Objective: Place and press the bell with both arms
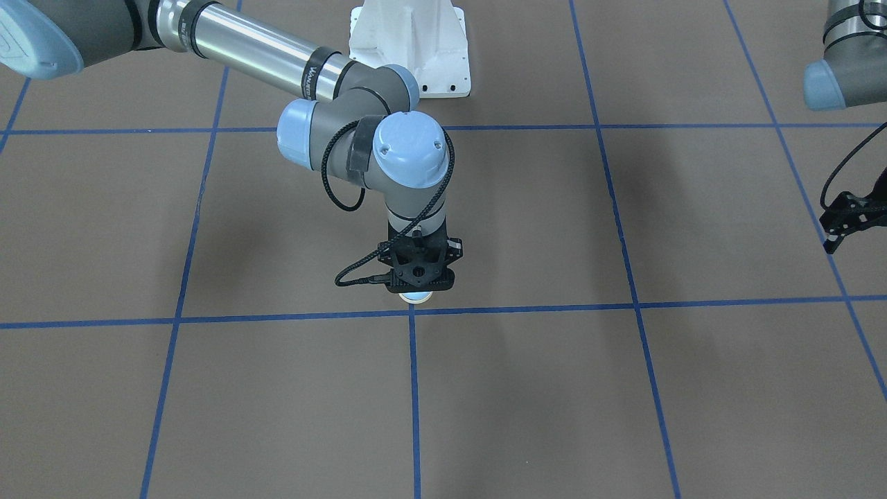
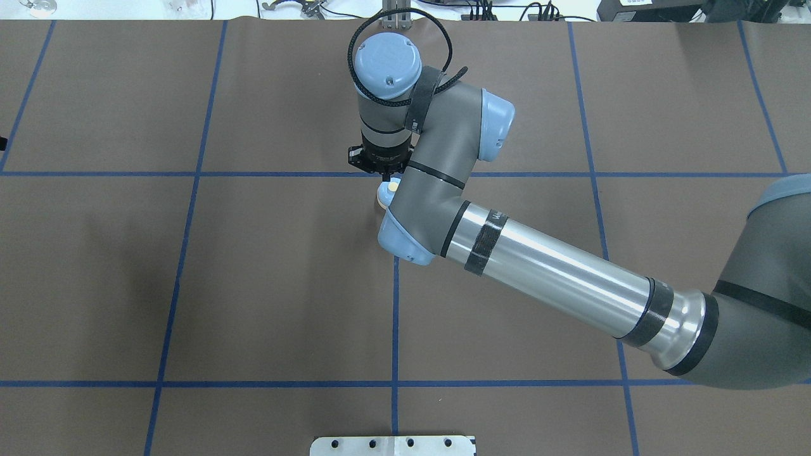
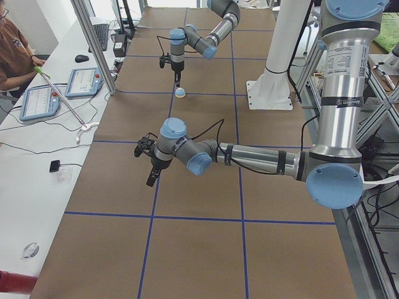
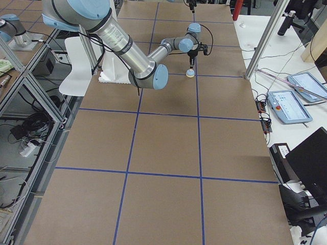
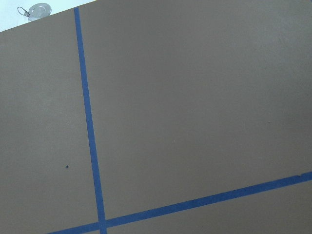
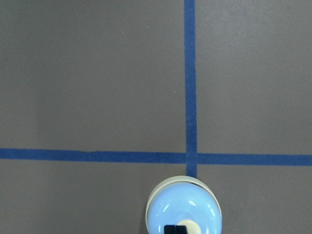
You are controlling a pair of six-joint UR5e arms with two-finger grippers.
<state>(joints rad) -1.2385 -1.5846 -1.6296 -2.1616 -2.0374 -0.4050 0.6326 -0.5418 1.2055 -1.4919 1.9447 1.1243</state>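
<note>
The light-blue bell (image 1: 416, 297) with its cream button stands on the brown table at a crossing of blue tape lines, near the middle. It also shows in the overhead view (image 2: 385, 192), the left side view (image 3: 180, 93), the right side view (image 4: 190, 73) and the right wrist view (image 6: 184, 209). My right gripper (image 1: 416, 285) points straight down over it, shut, with its black tip (image 6: 175, 229) right above the button; the side views show a small gap. My left gripper (image 1: 832, 241) hangs far off to the side, above bare table (image 3: 151, 178), open and empty.
The white pedestal base (image 1: 409, 48) stands at the robot's side of the table. An operator (image 3: 12, 56) sits at a side bench with tablets (image 3: 40, 103) and a metal post (image 3: 93, 43). Blue tape lines (image 1: 412, 388) grid the table.
</note>
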